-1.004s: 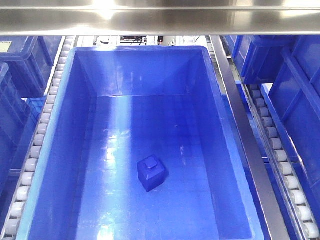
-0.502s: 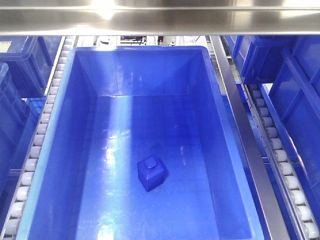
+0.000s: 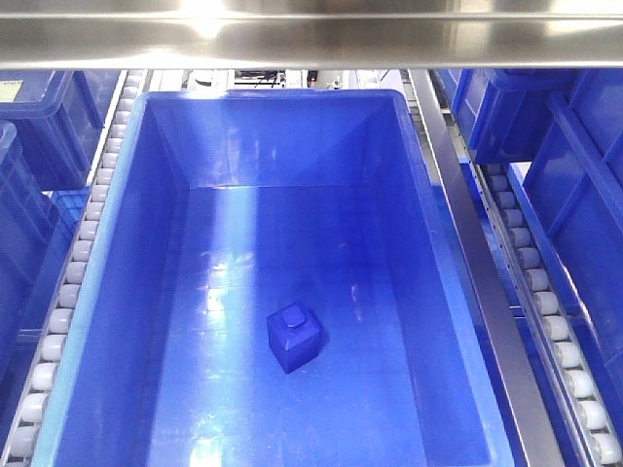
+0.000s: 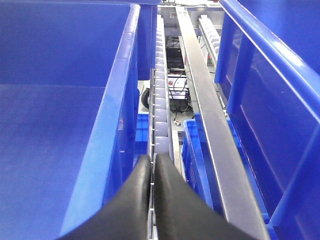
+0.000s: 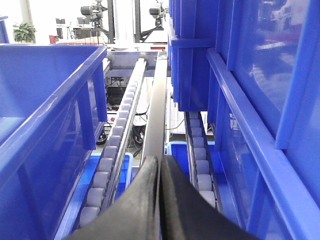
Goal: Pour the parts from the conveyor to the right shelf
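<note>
Small boxy glossy blue plastic block [image 3: 293, 337] with round stud on top, upright on smooth floor of deep blue rectangular plastic crate [image 3: 443, 292], crate between white roller rails [image 3: 68, 292] of shiny steel rack [image 3: 311, 39], left gripper [image 4: 151, 172] black curved fingers pressed together holding nothing, right gripper [image 5: 160, 172] likewise closed and empty.

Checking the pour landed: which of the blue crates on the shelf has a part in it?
The centre crate: one part sits on its floor. No part shows in the side crates.

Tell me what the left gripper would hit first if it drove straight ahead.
Probably the white roller rail: the shut left gripper points along it, with the blue crate beside it. Depth is unclear.
</note>
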Available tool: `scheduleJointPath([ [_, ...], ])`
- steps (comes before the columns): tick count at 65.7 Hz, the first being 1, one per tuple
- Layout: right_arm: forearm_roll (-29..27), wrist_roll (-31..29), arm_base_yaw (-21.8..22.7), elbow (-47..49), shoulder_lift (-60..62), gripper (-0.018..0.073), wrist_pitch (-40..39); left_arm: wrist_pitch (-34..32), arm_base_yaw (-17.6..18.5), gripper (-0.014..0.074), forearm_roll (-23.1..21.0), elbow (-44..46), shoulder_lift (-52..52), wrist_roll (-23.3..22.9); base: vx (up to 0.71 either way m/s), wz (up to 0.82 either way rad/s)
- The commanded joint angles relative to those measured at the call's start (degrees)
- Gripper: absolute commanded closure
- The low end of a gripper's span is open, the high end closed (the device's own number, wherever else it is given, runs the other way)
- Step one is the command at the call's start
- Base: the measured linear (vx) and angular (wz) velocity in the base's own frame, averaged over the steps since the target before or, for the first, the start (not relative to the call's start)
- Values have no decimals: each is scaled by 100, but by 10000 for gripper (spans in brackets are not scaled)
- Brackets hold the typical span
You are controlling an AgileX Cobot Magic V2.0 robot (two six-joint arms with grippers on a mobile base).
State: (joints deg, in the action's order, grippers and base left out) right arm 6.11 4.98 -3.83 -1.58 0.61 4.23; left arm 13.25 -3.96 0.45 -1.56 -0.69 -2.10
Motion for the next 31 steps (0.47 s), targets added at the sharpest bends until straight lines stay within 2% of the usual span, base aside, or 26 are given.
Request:
scheduleJointPath([
  [1, 18, -11, 4, -49, 74, 564, -385, -424, 16, 603, -45, 113, -68, -49, 0, 0],
  [31, 18, -11, 4, -49, 74, 564, -364, -424, 16, 603, -45, 113, -68, -49, 0, 0],
])
